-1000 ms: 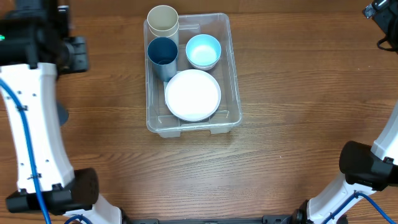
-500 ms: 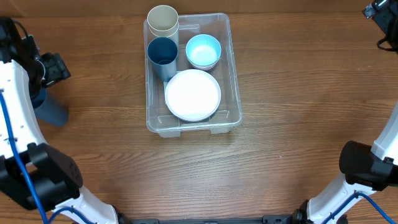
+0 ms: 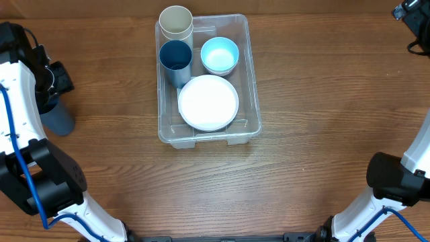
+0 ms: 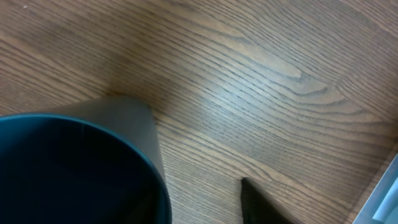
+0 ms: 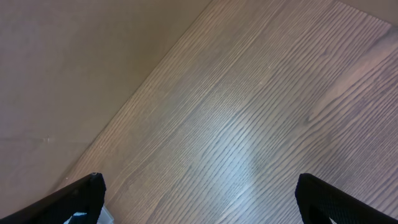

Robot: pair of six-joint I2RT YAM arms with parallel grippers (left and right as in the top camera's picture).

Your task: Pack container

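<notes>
The container (image 3: 249,74), a clear bin, stands at the table's middle. Inside it are a beige cup (image 3: 176,22), a dark blue cup (image 3: 176,59), a light blue bowl (image 3: 220,55) and a white plate (image 3: 208,102). Far to the left, a blue-grey cup (image 3: 59,121) stands on the table. My left gripper (image 3: 48,93) hangs right over its rim. In the left wrist view the cup's mouth (image 4: 68,174) fills the lower left. One finger (image 4: 260,204) shows to its right, apart from the rim; the other is hidden. My right gripper (image 5: 202,186) is open over bare wood.
The right arm (image 3: 411,15) sits at the far right corner, away from the container. The wooden table (image 3: 322,134) runs on to the right of the bin and in front of it.
The left arm has come down at the table's left edge, which uncovers more of the blue-grey cup. Its gripper now sits over the cup's rim. The right arm has not moved.
</notes>
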